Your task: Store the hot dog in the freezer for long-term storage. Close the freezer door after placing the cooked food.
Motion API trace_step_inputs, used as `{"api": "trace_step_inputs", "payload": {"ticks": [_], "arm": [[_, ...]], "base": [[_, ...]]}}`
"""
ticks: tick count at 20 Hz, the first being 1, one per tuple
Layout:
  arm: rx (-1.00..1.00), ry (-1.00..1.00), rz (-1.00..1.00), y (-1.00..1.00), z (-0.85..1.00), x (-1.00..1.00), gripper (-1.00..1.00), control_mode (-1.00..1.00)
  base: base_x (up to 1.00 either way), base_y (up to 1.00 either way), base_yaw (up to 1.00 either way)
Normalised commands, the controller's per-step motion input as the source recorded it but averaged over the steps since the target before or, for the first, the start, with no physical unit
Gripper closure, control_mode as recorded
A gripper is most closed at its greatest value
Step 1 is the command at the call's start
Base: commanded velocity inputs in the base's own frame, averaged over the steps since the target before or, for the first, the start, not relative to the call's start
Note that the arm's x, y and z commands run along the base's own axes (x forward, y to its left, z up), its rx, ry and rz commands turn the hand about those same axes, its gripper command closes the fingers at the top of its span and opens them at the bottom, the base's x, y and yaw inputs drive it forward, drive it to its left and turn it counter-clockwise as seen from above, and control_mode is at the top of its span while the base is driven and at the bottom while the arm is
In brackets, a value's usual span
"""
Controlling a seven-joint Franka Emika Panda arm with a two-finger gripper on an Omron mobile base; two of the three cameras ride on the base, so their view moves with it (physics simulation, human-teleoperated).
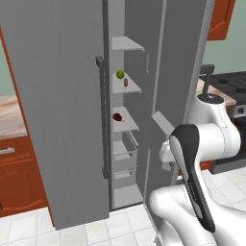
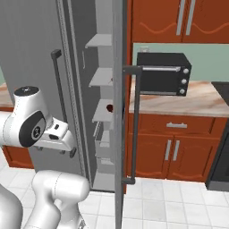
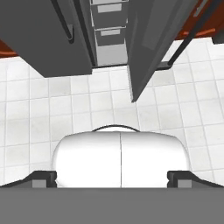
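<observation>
The hot dog (image 1: 126,83) lies on a white shelf inside the freezer (image 1: 126,126), right beside a round green fruit (image 1: 119,74). The freezer door (image 1: 178,72) stands swung wide open. The right base view shows it edge-on (image 2: 118,112), with its dark bar handle (image 2: 135,125) on the outer side. My gripper (image 3: 112,177) is open and holds nothing. It points down at the tiled floor, well in front of the freezer and apart from the door. In the right base view the gripper (image 2: 56,148) hangs at about drawer height.
A dark red lumpy food (image 1: 116,116) sits one shelf lower, above clear drawers (image 1: 126,153). The other grey door (image 1: 57,120), with its own handle (image 1: 102,120), stands to the left. A black microwave (image 2: 163,74) sits on the counter to the right, over red cabinets (image 2: 172,152).
</observation>
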Motion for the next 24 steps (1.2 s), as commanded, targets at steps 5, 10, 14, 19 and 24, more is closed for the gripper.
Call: {"api": "trace_step_inputs", "payload": {"ticks": [5, 10, 14, 19, 24], "arm": [[0.00, 0.00, 0.00, 0.00, 0.00, 0.00, -1.00, 1.00], [0.00, 0.00, 0.00, 0.00, 0.00, 0.00, -1.00, 1.00], [0.00, 0.00, 0.00, 0.00, 0.00, 0.00, -1.00, 1.00], [0.00, 0.00, 0.00, 0.00, 0.00, 0.00, -1.00, 1.00], [0.00, 0.00, 0.00, 0.00, 0.00, 0.00, -1.00, 1.00]], "base": [[0.00, -0.09, 0.01], [0.00, -0.33, 0.03], [0.00, -0.41, 0.02], [0.00, -0.25, 0.02], [0.00, 0.06, 0.00]]}}
